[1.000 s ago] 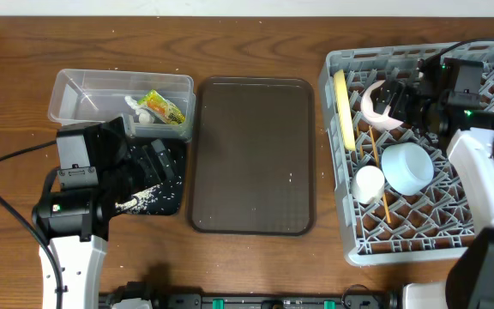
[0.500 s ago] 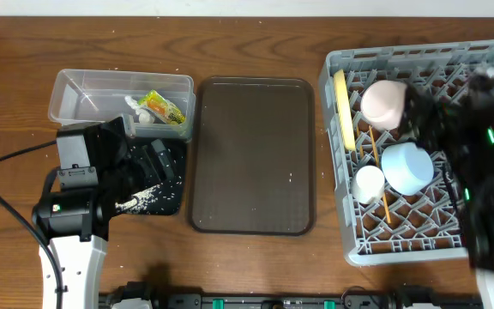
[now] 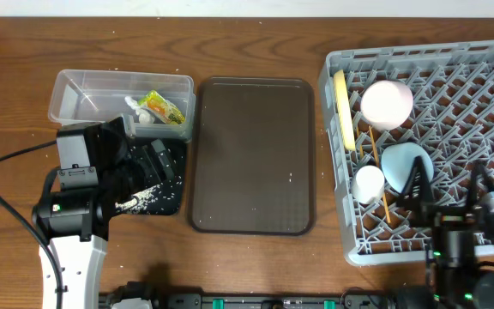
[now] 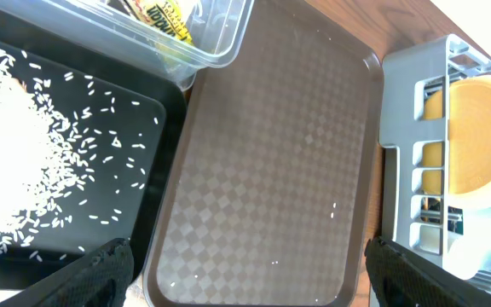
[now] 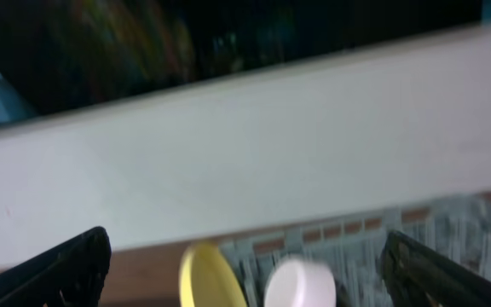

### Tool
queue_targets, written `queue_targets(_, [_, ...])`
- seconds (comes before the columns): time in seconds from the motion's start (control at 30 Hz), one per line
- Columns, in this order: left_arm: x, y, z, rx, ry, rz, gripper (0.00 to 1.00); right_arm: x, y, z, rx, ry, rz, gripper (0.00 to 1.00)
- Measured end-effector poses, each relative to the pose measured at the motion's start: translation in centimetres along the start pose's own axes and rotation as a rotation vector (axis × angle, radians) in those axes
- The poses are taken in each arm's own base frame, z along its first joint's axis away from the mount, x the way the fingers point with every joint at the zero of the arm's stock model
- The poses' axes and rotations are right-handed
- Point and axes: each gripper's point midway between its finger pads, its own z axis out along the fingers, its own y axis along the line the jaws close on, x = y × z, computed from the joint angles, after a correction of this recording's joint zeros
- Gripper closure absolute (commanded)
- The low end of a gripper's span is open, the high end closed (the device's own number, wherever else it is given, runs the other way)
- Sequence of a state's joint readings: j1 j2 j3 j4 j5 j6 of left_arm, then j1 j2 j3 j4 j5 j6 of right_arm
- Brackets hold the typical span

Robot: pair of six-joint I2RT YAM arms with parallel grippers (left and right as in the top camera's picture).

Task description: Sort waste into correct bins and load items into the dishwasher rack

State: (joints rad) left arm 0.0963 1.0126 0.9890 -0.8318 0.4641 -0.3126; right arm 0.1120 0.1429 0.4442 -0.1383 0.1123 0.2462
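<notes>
Rack point(image 3: 418, 53) loaded, waste sorted.
Overhead: wrapper point(image 3: 165, 108) in clear tub point(image 3: 63, 99), rice point(image 3: 148, 197) on black tray point(image 3: 177, 182); plate point(image 3: 344, 103), bowl point(image 3: 387, 103), blue cup point(image 3: 404, 165), small white cup point(image 3: 369, 183), chopsticks point(image 3: 384, 202) in rack. Left wrist: left gripper point(image 4: 250, 273) wide, empty, over black tray and brown tray point(image 4: 271, 153). Right wrist: blurred; right gripper point(image 5: 245, 273) wide, empty.

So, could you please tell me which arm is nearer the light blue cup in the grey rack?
Right. The right arm sits just beside the light blue cup, at the grey rack's near edge; the left arm is far off, over the shallow black tray.
</notes>
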Motion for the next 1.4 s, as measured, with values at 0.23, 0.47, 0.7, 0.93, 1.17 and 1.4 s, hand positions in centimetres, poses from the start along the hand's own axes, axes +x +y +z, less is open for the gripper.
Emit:
queue_targets(0.23, [0.0,0.0,0.0,0.0,0.0,0.0,0.1,4.7,-1.1,0.5,-0.02,-0.083,0.013,0.01])
queue_targets(0.47, [0.0,0.0,0.0,0.0,0.0,0.0,0.1,12.0,-2.9,0.9,0.017,0.064,-0.004,0.01])
queue_targets(0.7, [0.0,0.0,0.0,0.0,0.0,0.0,0.1,15.8,-3.9,0.3,0.054,0.213,-0.023,0.01])
queue_targets(0.93, [0.0,0.0,0.0,0.0,0.0,0.0,0.1,15.9,-4.0,0.3,0.055,0.221,-0.028,0.01])
queue_targets(1.17, [0.0,0.0,0.0,0.0,0.0,0.0,0.1,15.9,-4.0,0.3,0.055,0.221,-0.028,0.01])
queue_targets(1.4, [0.0,0.0,0.0,0.0,0.0,0.0,0.1,15.9,-4.0,0.3,0.055,0.221,-0.028,0.01])
